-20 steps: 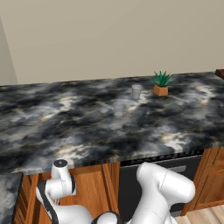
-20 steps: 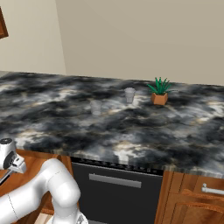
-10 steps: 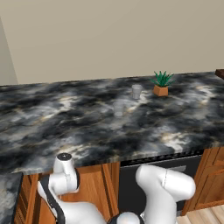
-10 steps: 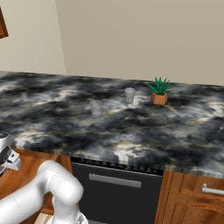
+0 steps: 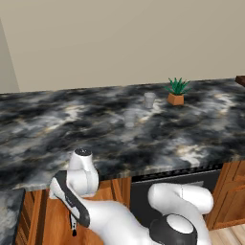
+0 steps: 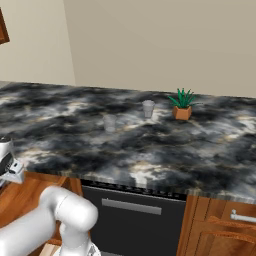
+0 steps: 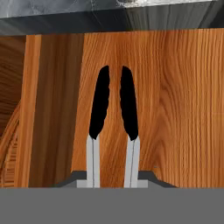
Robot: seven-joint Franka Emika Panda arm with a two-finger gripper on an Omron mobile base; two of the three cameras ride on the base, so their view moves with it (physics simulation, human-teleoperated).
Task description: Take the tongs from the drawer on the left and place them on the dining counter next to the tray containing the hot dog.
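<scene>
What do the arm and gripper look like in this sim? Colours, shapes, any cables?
The arm is glossy white, made of rounded tubular links. It has a black band at a joint and a dark round cap on one joint end. No cables are visible. The gripper has small, dark grey, wedge-like fingertips.

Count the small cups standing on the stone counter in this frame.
2. One cup stands just left of the potted plant; the other cup stands nearer the front edge, further left. None looks hidden.
</scene>
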